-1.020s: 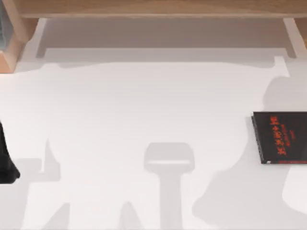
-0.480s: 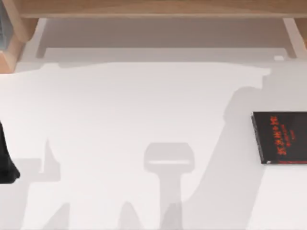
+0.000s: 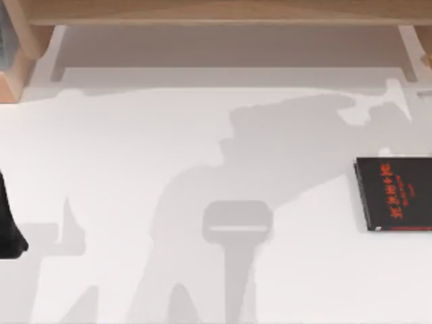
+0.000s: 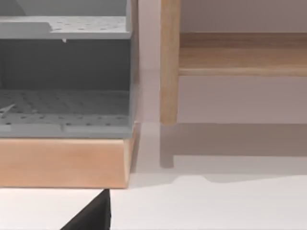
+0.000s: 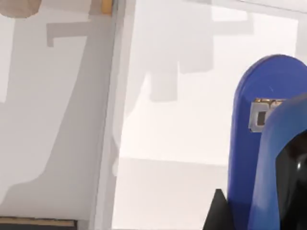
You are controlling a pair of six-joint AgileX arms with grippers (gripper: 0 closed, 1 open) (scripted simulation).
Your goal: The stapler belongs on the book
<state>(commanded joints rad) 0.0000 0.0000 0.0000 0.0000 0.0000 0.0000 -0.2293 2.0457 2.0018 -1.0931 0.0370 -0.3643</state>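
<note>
The book (image 3: pixel 395 194), black with red characters, lies flat at the table's right edge in the top view. The bright blue stapler (image 5: pixel 249 143) looms close in the right wrist view, above the white table. My right gripper (image 5: pixel 256 203) is shut on the stapler, with a dark finger (image 5: pixel 218 213) on one side of it and more black on the other. The left arm (image 3: pixel 8 226) stays parked at the table's left edge; its dark tip (image 4: pixel 91 218) shows in the left wrist view.
A wooden shelf (image 3: pixel 216 12) runs along the back of the table. At the back left, a grey perforated organizer (image 4: pixel 64 76) sits on a wooden base (image 4: pixel 62 163), beside a wooden post (image 4: pixel 169 62). Arm shadows lie across the table's middle.
The large arm shadow has swept from the right side of the table toward the middle. The book and the left arm have not moved.
</note>
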